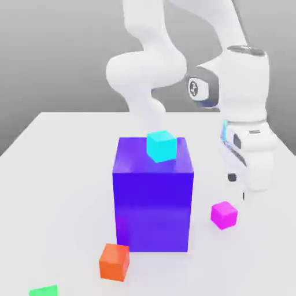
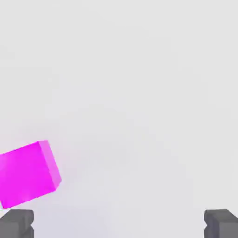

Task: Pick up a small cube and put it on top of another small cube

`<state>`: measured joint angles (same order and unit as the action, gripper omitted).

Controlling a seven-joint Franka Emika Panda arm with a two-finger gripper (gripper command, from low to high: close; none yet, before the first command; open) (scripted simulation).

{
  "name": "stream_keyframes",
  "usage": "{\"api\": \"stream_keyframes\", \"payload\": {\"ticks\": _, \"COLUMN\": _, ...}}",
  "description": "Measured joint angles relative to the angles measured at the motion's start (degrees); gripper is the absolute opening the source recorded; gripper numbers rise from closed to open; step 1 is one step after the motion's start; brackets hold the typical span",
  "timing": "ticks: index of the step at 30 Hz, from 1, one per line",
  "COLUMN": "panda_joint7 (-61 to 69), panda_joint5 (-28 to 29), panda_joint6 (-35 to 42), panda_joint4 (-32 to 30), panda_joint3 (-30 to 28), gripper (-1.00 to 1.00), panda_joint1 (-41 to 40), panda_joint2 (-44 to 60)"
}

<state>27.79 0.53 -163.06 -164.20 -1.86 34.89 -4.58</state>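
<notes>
Small glossy magenta-pink cube (image 1: 224,215) (image 2: 29,174) — flat on the white tabletop (image 1: 58,173), toward the exterior view's right edge — unheld.

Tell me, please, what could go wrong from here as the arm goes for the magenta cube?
1. In the hand view the magenta cube sits off-centre, close to one finger of the open pincer; descending now could clip or push it rather than straddle it.
2. The cube looks rotated relative to the fingers, so closing might twist it.
3. The big blue block stands close by; a low carry toward the cyan cube on top could bump it.
</notes>
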Motion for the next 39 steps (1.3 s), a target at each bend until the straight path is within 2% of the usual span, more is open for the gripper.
{"api": "stream_keyframes", "payload": {"ticks": 3, "panda_joint7": 5.41, "panda_joint5": -0.44, "panda_joint6": -3.75, "panda_joint4": -1.87, "panda_joint3": 1.19, "gripper": 0.00, "panda_joint1": 2.10, "panda_joint2": 4.82}}
{"api": "stream_keyframes", "payload": {"ticks": 9, "panda_joint7": 6.64, "panda_joint5": -0.94, "panda_joint6": -13.68, "panda_joint4": -0.08, "panda_joint3": 1.66, "gripper": 0.00, "panda_joint1": 1.28, "panda_joint2": 17.04}}
{"api": "stream_keyframes", "payload": {"ticks": 10, "panda_joint7": 6.64, "panda_joint5": -0.93, "panda_joint6": -15.25, "panda_joint4": 0.27, "panda_joint3": 1.76, "gripper": -1.00, "panda_joint1": 1.16, "panda_joint2": 18.95}}
{"api": "stream_keyframes", "payload": {"ticks": 17, "panda_joint7": 6.59, "panda_joint5": -0.86, "panda_joint6": -15.45, "panda_joint4": 0.34, "panda_joint3": 1.82, "gripper": -1.00, "panda_joint1": 1.09, "panda_joint2": 19.35}}
{"api": "stream_keyframes", "payload": {"ticks": 25, "panda_joint7": 5.74, "panda_joint5": -0.66, "panda_joint6": -3.44, "panda_joint4": -1.96, "panda_joint3": 1.16, "gripper": -1.00, "panda_joint1": 1.28, "panda_joint2": 5.07}}
{"api": "stream_keyframes", "payload": {"ticks": 27, "panda_joint7": 2.11, "panda_joint5": -1.44, "panda_joint6": -1.53, "panda_joint4": 0.13, "panda_joint3": -0.55, "gripper": -1.00, "panda_joint1": 1.15, "panda_joint2": 5.49}}
{"api": "stream_keyframes", "payload": {"ticks": 29, "panda_joint7": -2.29, "panda_joint5": -2.36, "panda_joint6": -0.12, "panda_joint4": 2.86, "panda_joint3": -2.82, "gripper": -1.00, "panda_joint1": -2.23, "panda_joint2": 7.02}}
{"api": "stream_keyframes", "payload": {"ticks": 32, "panda_joint7": -9.40, "panda_joint5": -1.58, "panda_joint6": 1.17, "panda_joint4": 6.82, "panda_joint3": -4.48, "gripper": -1.00, "panda_joint1": -3.71, "panda_joint2": 8.96}}
{"api": "stream_keyframes", "payload": {"ticks": 39, "panda_joint7": -24.11, "panda_joint5": -5.47, "panda_joint6": 7.68, "panda_joint4": 19.70, "panda_joint3": -12.95, "gripper": -1.00, "panda_joint1": -9.56, "panda_joint2": 15.92}}
